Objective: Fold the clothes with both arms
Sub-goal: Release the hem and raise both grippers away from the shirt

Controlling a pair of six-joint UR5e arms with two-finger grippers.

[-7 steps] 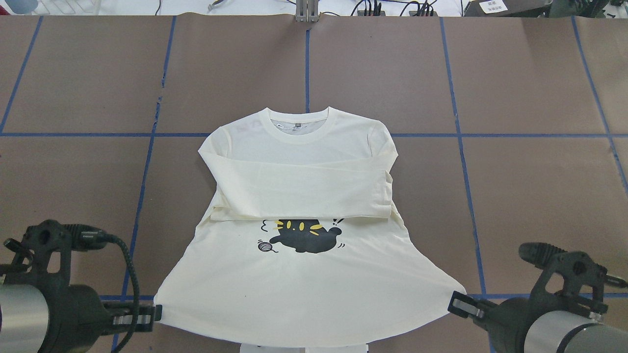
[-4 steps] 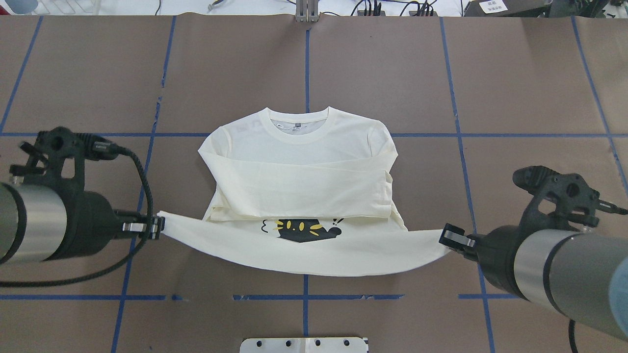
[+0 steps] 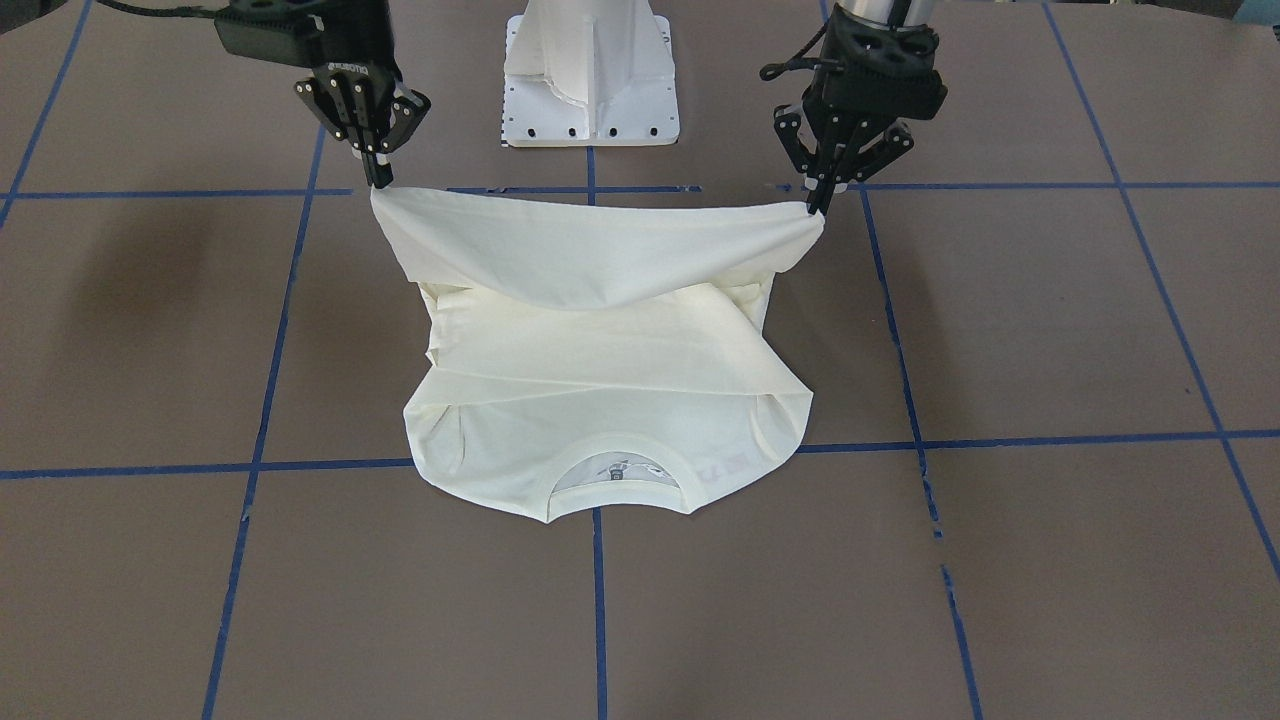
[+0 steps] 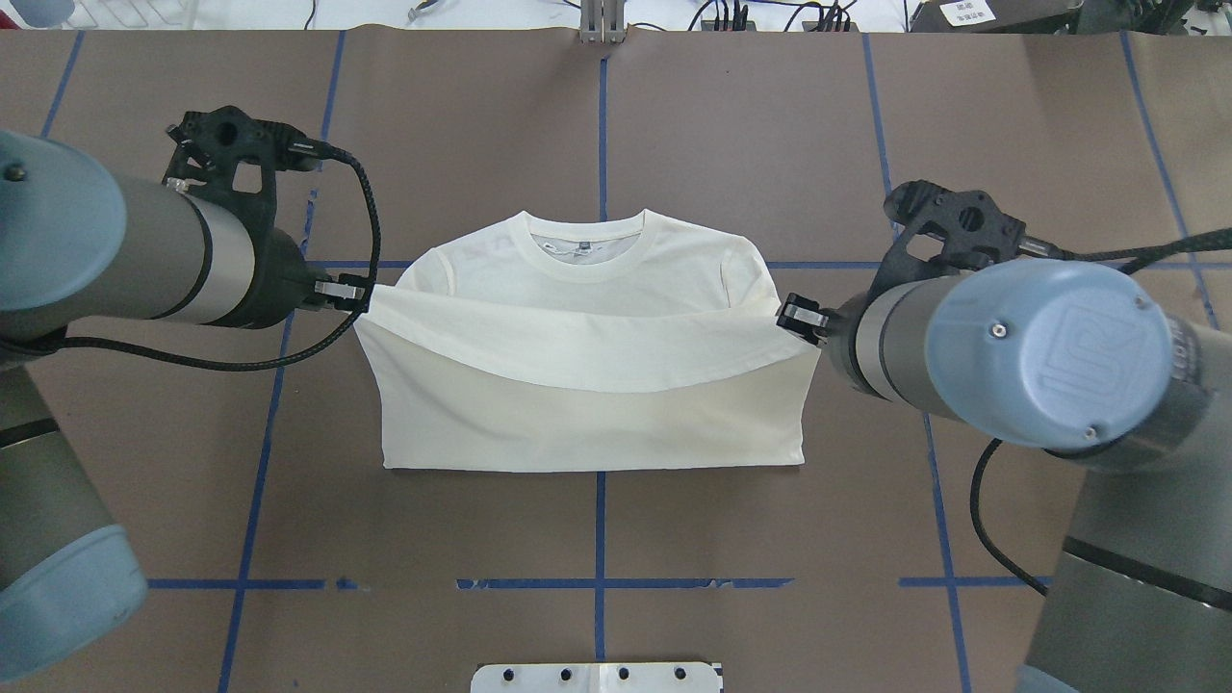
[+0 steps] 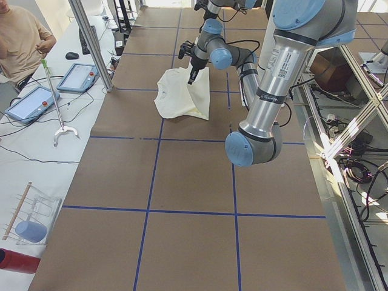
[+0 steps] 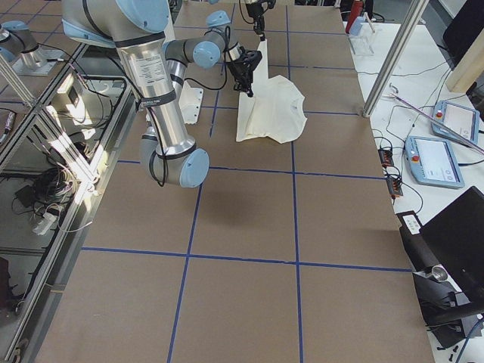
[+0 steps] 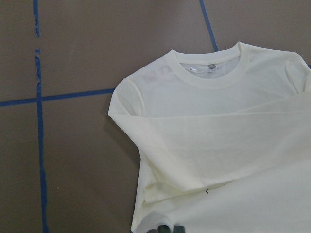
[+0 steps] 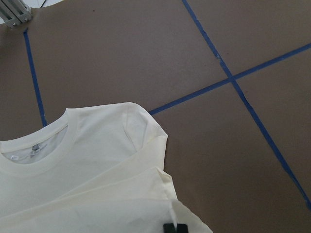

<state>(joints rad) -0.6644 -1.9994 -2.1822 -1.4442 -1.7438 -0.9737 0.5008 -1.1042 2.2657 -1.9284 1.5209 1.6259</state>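
From the front, the jaws of the left arm (image 3: 868, 75) and right arm (image 3: 320, 40) pinch tight the hem corners of the shirt (image 3: 600, 400), held up over its body on the tabletop (image 3: 1000, 560). Overhead, the right arm's cap (image 4: 1054, 351) reads "UR"; the neck label (image 4: 581, 248) is illegible.

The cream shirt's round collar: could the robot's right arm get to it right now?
Probably not yet: the right gripper is clamped on a lifted hem corner of the cream-white long-sleeved shirt. The ribbed collar itself lies uncovered.
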